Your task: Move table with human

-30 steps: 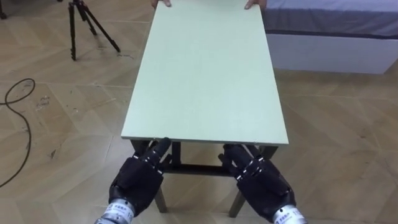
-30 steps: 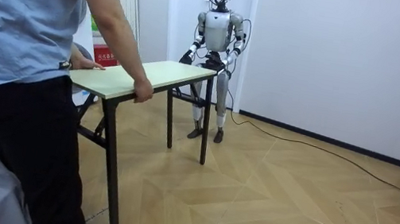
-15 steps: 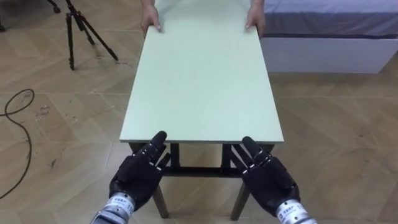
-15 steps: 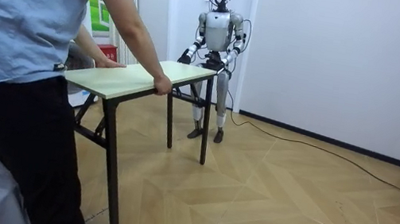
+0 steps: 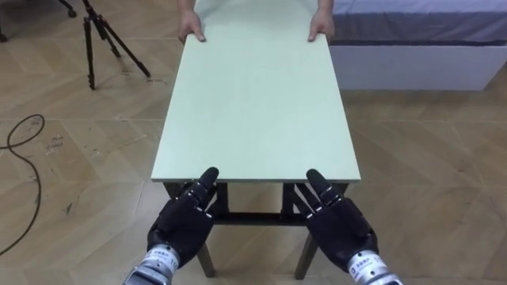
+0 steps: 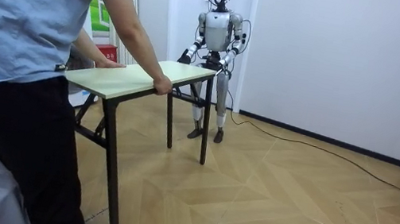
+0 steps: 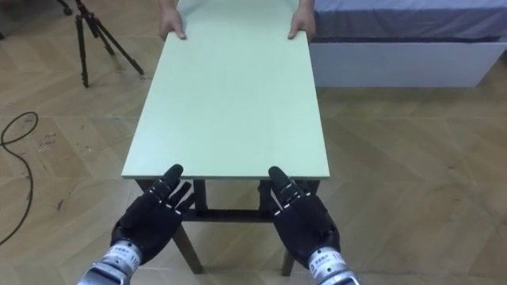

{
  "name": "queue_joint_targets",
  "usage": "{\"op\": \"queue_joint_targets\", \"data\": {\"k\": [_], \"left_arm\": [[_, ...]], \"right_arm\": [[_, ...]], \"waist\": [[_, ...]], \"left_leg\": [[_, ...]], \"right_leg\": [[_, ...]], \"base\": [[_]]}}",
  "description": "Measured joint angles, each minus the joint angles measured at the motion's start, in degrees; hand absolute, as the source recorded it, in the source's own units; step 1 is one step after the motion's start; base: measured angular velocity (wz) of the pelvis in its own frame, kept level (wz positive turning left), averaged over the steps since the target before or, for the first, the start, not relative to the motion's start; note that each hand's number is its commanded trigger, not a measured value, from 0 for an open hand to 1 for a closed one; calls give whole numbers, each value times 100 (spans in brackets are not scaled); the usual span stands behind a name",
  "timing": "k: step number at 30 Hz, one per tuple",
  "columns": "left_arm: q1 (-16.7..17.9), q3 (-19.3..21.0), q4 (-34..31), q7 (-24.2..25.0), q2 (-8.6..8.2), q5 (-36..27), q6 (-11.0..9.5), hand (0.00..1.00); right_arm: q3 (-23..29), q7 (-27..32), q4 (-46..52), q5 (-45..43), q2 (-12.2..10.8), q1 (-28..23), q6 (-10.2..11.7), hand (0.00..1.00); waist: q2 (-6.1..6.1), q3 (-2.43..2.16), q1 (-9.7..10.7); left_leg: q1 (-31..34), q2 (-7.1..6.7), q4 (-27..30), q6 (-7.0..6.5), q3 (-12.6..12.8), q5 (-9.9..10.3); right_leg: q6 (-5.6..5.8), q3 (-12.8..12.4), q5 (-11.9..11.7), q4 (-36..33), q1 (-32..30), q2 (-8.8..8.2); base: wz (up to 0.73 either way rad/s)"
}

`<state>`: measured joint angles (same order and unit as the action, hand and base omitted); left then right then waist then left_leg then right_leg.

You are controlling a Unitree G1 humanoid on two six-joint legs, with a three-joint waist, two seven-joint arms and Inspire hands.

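While a person grips the far end of the pale green rectangular table, left hand and right hand extend straight fingers to its near edge, holding nothing, presumably ready to lift.

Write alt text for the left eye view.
A pale green table runs away from the camera; the left robot hand and right robot hand, fingers straight, reach to its near edge while a person's hands hold the far end. A tripod stands far left, a bed far right.
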<state>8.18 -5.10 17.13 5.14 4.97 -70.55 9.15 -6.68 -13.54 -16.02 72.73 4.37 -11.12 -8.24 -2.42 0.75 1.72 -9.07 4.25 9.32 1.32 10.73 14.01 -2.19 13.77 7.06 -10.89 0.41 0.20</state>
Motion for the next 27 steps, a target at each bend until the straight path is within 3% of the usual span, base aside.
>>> {"op": "queue_joint_targets", "data": {"k": [5,20,27], "left_arm": [[-120,0,10,0,-32,110,-2,0],[-207,-11,9,-75,-238,24,4,0],[-364,-19,4,-292,-247,-247,52,0]], "right_arm": [[0,51,-1,-13,-23,37,4,0],[-95,265,-1,-15,-8,154,4,0],[-99,420,0,175,-20,196,-2,0]], "waist": [[63,46,-11],[42,32,-33],[32,30,-24]], "left_leg": [[-5,-6,0,0,1,0],[51,5,1,0,11,0],[28,8,2,0,9,0]], "right_leg": [[1,26,0,13,12,-9],[-3,28,-2,12,-47,3],[-14,34,-11,-1,-16,4]], "base": [[0],[0],[0]]}}
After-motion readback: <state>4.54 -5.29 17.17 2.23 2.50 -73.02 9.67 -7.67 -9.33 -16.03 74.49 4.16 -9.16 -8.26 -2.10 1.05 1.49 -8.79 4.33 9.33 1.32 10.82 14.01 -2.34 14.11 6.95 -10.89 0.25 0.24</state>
